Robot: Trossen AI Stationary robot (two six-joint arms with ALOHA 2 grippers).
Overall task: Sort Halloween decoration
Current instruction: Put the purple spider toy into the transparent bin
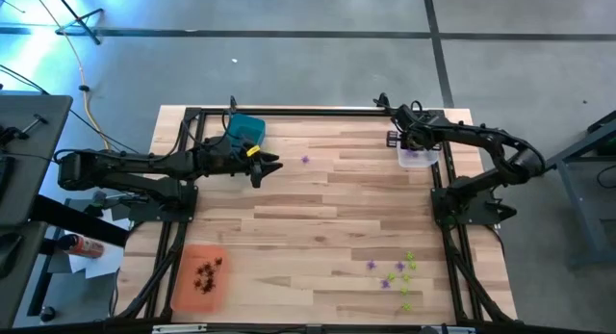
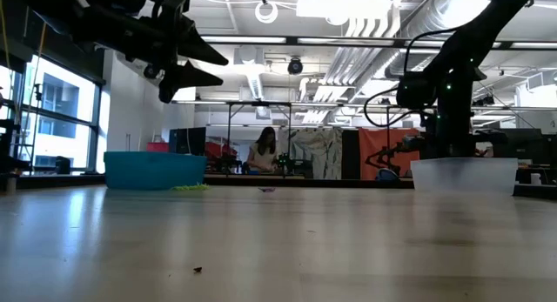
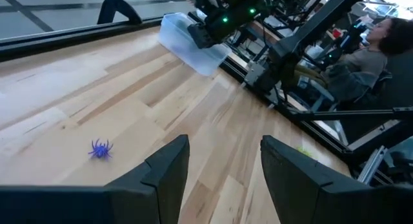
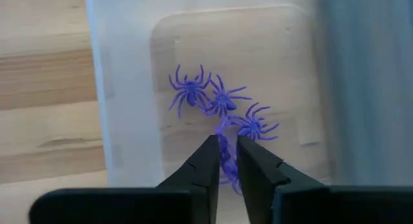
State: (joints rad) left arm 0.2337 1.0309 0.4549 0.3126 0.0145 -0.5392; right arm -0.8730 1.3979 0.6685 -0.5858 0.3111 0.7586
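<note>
Purple spiders [image 4: 219,104] lie in the clear tray [image 4: 122,88], seen clearly only from the right wrist; the right gripper [image 4: 223,161] pinches one with narrow jaws. The left gripper [image 3: 222,166] hovers open over the wooden table [image 1: 327,209]. A person [image 2: 264,151] sits beyond.

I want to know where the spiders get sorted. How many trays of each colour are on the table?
Teal tray: 1
Clear tray: 1
Orange tray: 1
Total: 3 trays
</note>
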